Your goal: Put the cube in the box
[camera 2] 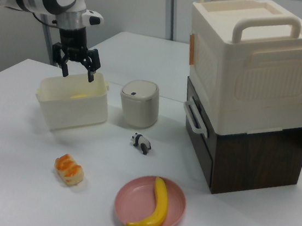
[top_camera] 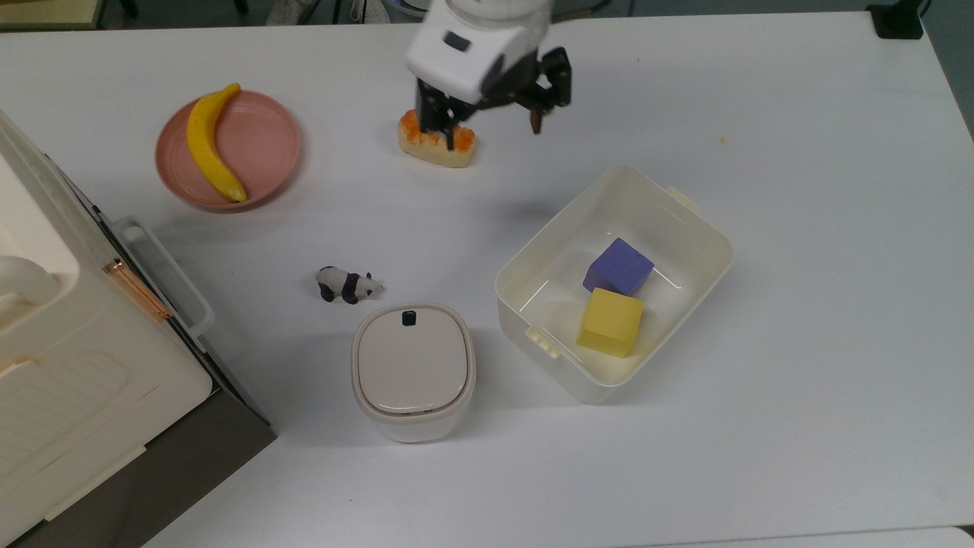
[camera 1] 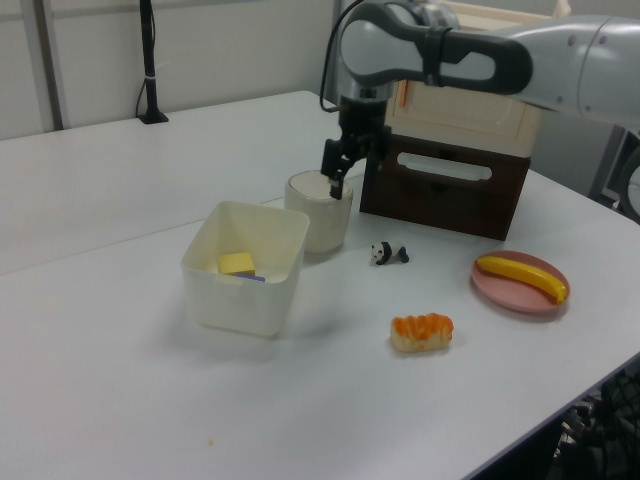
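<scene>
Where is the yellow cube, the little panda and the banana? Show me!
yellow cube (top_camera: 610, 321), top view, on its top face, inside the box.
panda (top_camera: 347, 285), top view, on the toy's body.
banana (top_camera: 210, 147), top view, on the middle of the fruit, on the pink plate.

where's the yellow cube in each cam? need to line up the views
Top view: yellow cube inside the white box, lower centre-right, beside the purple cube.
Left view: in the box, left of centre, seen over the rim.
Right view: a yellow patch through the box wall, upper left.
Shared landmark: beige-lidded container next to the box.
</scene>
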Action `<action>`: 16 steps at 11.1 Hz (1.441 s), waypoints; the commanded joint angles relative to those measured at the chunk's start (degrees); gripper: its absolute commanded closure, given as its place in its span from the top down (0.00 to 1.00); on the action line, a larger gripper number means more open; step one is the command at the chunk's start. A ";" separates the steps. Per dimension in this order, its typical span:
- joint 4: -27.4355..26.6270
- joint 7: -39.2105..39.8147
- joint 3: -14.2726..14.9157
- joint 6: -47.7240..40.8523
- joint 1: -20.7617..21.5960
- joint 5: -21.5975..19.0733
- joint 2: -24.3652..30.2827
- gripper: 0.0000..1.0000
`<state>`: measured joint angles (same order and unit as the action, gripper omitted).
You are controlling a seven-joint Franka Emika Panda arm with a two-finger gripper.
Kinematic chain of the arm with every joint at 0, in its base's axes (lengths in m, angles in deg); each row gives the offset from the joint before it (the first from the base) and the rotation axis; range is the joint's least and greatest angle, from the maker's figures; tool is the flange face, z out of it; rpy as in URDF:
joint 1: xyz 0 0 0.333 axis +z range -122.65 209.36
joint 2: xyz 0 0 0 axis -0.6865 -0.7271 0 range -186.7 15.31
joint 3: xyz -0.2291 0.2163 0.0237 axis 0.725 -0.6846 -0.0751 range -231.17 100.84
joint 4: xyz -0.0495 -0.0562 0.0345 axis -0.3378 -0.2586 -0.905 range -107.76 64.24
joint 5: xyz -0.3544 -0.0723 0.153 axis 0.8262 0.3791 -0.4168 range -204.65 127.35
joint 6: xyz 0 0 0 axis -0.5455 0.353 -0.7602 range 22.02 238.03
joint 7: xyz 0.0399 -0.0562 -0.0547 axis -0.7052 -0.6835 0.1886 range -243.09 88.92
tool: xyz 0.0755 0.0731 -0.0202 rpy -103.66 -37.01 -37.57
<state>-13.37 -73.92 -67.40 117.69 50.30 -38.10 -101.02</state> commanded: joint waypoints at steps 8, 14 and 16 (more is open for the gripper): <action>-3.56 -4.04 -0.31 1.32 -5.01 5.87 2.67 1.00; -2.94 -7.64 -0.31 1.23 -5.01 5.86 3.28 1.00; -2.77 -7.38 -0.31 1.23 -4.92 5.95 3.11 1.00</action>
<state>-14.91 -80.43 -67.67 118.30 45.16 -32.02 -99.04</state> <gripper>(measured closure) 0.000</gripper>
